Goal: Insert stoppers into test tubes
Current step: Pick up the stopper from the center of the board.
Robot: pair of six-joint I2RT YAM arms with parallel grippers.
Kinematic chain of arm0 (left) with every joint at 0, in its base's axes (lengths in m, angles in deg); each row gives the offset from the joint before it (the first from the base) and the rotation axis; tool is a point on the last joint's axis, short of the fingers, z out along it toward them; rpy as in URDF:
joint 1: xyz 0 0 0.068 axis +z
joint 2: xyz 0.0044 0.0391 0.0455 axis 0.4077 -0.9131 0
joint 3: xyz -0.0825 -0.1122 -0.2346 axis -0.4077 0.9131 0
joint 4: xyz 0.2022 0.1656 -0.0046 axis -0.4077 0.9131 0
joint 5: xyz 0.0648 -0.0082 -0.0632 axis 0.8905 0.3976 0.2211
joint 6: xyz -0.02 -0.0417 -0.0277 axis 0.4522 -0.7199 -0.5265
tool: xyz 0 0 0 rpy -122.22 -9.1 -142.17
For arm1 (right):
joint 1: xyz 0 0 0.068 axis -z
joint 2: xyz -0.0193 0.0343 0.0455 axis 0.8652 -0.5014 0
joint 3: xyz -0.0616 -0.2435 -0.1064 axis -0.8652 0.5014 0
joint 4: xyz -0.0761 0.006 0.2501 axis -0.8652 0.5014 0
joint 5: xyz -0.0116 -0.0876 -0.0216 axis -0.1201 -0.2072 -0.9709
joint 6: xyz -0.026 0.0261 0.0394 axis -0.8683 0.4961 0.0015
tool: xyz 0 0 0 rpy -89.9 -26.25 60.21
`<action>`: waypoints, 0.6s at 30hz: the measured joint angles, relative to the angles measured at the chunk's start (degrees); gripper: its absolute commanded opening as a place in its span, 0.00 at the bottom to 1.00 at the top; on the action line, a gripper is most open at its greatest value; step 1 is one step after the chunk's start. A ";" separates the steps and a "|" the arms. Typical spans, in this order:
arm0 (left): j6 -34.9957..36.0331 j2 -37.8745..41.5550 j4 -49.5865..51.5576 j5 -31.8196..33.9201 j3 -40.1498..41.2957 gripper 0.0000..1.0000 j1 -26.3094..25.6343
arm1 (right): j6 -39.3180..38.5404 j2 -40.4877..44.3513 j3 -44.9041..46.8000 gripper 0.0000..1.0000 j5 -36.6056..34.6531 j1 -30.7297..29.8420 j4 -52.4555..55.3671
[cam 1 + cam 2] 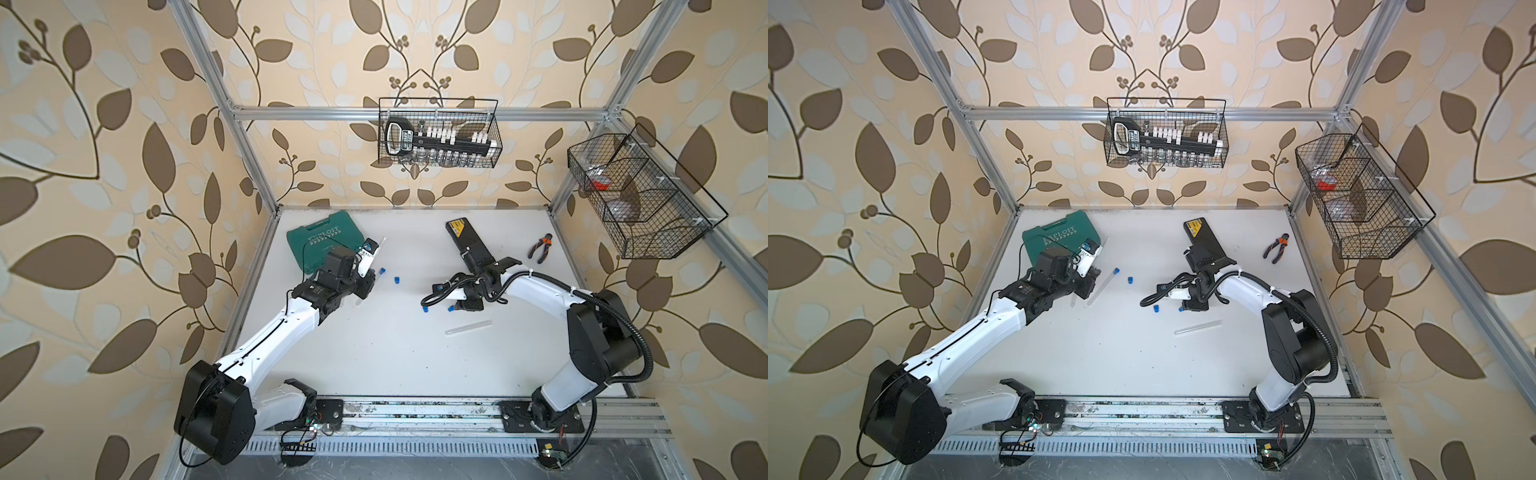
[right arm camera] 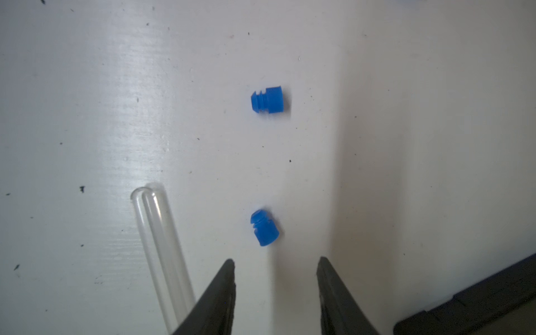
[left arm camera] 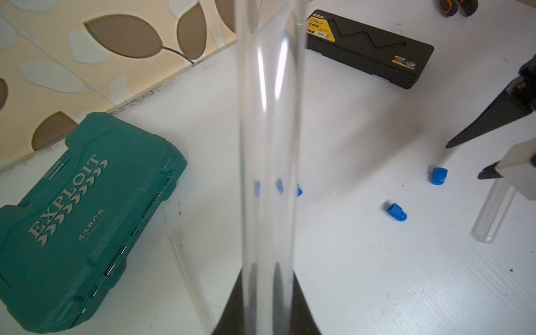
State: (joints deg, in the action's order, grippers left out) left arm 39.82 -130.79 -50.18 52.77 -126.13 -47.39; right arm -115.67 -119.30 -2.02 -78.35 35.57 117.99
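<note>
Left claw (image 3: 268, 290) is clamped on a clear test tube (image 3: 269, 116), I note. Right claw (image 2: 275, 259) has its jaws parted, holding nothing; a blue stopper (image 2: 264, 227) lies on the surface (image 2: 406, 130) just off its tips, a loose tube (image 2: 156, 232) beside it.

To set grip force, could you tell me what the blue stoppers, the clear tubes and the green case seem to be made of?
Stoppers: matte moulded plastic or rubber; ribbed ends, even colour. Tubes: glossy, see-through, with sharp highlights; glass or clear plastic, cannot tell. Case: hard moulded plastic, faintly textured, with rounded moulded edges.
</note>
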 measured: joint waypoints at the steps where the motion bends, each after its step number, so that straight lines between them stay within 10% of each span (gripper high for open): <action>1: -0.02 0.00 -0.04 0.00 0.00 0.00 0.00 | -0.39 -0.35 -0.02 0.44 -0.15 -0.04 0.07; 18: 0.42 0.00 -0.48 -2.69 0.00 0.00 0.00 | -2.58 -7.30 -2.21 0.37 -1.22 -0.42 0.39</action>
State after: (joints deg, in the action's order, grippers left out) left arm 40.24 -130.79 -50.67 50.08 -126.13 -47.39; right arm -118.25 -126.60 -4.23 -79.57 35.15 118.38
